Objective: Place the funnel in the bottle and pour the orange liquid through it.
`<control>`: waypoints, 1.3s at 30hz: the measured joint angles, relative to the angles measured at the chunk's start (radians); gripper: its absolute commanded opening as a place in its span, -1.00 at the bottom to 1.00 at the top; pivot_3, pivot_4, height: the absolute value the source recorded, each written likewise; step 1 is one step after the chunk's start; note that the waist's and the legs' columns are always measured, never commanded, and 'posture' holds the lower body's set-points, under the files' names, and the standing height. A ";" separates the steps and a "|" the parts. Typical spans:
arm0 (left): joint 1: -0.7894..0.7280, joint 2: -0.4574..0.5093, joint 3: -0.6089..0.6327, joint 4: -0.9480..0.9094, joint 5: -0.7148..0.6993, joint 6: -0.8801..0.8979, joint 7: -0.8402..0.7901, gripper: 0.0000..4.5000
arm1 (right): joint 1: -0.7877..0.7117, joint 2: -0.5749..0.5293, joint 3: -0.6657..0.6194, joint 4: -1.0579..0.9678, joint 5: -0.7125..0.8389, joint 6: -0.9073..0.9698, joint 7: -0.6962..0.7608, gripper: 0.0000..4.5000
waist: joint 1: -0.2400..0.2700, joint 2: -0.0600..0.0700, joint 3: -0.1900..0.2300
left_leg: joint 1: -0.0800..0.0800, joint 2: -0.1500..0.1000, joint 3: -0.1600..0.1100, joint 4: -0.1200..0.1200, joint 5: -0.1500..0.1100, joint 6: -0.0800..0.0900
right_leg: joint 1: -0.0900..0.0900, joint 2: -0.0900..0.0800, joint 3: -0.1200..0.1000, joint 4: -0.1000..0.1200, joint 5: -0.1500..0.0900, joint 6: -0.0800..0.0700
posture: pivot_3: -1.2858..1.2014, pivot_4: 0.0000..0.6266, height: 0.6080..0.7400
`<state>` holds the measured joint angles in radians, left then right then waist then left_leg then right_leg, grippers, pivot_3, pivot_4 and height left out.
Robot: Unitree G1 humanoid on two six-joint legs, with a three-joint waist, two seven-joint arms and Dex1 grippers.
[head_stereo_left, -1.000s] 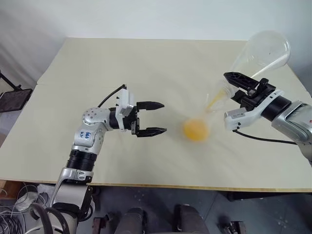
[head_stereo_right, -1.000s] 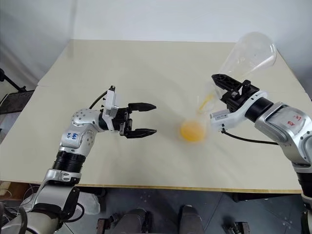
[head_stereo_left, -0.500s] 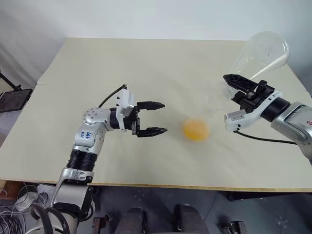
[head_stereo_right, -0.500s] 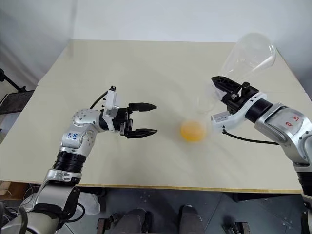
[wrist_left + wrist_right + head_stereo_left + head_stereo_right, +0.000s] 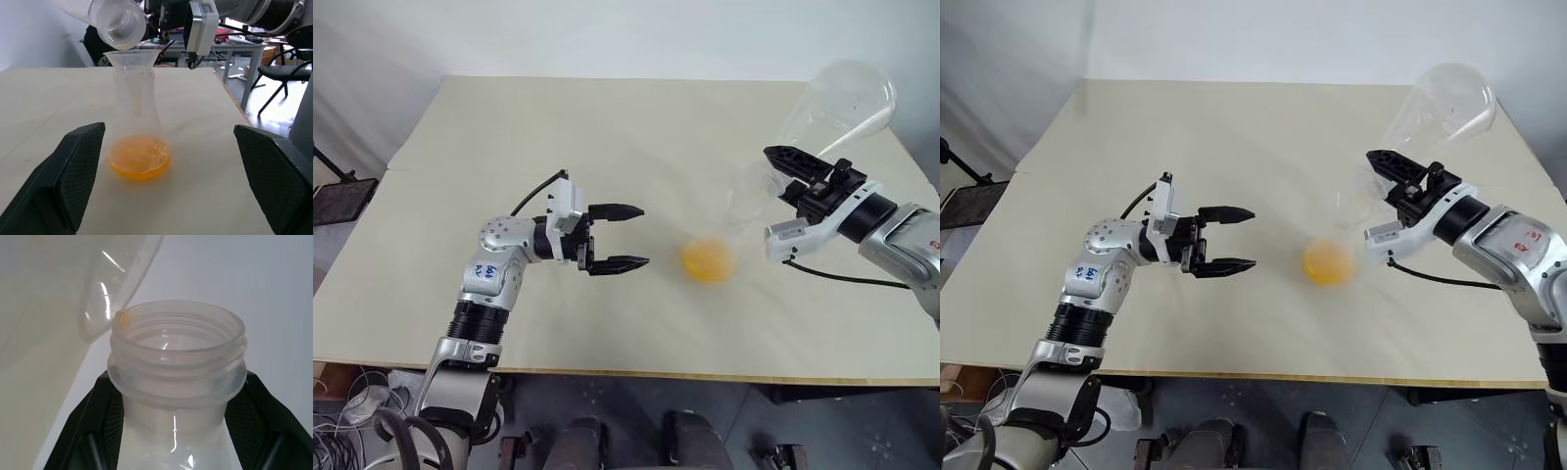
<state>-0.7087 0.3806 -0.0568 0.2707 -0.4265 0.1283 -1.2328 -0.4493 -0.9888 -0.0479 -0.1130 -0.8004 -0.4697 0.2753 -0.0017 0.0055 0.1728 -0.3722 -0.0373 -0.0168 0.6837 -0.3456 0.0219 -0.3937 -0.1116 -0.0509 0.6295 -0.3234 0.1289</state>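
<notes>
Right pincer clamped on tipped flask, mouth over funnel.
Left pincer open beside bottle, not touching; bottle upright on desk, orange liquid pooled inside. Risk: flask lip bumping funnel, toppling unheld bottle; last drips missing funnel.

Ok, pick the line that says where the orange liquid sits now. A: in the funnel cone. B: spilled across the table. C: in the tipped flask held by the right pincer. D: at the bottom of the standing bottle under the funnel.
D: the orange liquid pools in the base of the bottle, with the funnel in its neck.
</notes>
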 measured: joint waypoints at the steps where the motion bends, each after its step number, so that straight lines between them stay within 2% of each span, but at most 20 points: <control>1: 0.001 0.000 0.000 0.000 0.001 -0.001 0.001 1.00 | 0.006 0.012 -0.002 -0.001 0.025 0.013 0.006 0.08 | 0.000 0.000 0.000 | 0.000 0.000 0.000 0.000 0.000 0.000 | 0.000 0.000 0.000 0.000 0.000 0.000 | 0.03 -0.52 1.00; 9: 0.002 0.001 0.003 0.000 0.019 -0.029 0.040 1.00 | 0.047 0.121 -0.064 -0.055 0.294 0.189 0.106 0.08 | 0.000 0.000 0.000 | 0.000 0.000 0.000 0.000 0.000 0.000 | 0.000 0.000 0.000 0.000 0.000 0.000 | 0.03 -0.52 1.00; 14: 0.002 0.002 0.002 0.014 0.045 -0.049 0.062 1.00 | -0.065 0.287 -0.166 0.011 0.501 0.515 0.122 0.08 | 0.000 0.000 0.000 | 0.000 0.000 0.000 0.001 0.000 0.000 | 0.000 0.000 0.000 0.001 0.000 0.000 | 0.03 -0.52 1.00; 18: 0.002 0.011 0.003 0.016 0.047 -0.050 0.065 1.00 | -0.109 0.334 -0.234 0.082 0.612 0.664 0.112 0.08 | 0.001 0.000 0.000 | 0.000 -0.001 -0.002 0.000 0.000 0.000 | 0.000 -0.001 -0.001 0.002 0.000 0.000 | 0.03 -0.52 1.00; 28: 0.002 0.018 0.003 0.013 0.047 -0.038 0.068 1.00 | -0.156 0.429 -0.431 0.319 0.901 0.743 0.027 0.08 | -0.002 0.000 0.000 | 0.000 -0.001 -0.001 0.000 0.000 0.000 | 0.000 -0.001 -0.001 0.002 0.000 0.000 | 0.03 -0.52 1.00; 39: 0.001 0.022 0.003 0.013 0.047 -0.031 0.070 1.00 | -0.182 0.425 -0.481 0.532 0.992 0.662 -0.055 0.08 | -0.003 0.000 0.000 | 0.001 -0.001 0.000 0.000 0.000 0.000 | -0.001 -0.001 0.000 0.003 0.000 0.000 | 0.03 -0.52 1.00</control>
<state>-0.7081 0.4024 -0.0542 0.2838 -0.3793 0.0973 -1.1629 -0.6314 -0.5633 -0.5293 0.4187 0.1912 0.1925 0.2206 -0.0047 0.0057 0.1727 -0.3717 -0.0380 -0.0172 0.6836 -0.3453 0.0223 -0.3943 -0.1128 -0.0510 0.6324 -0.3231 0.1293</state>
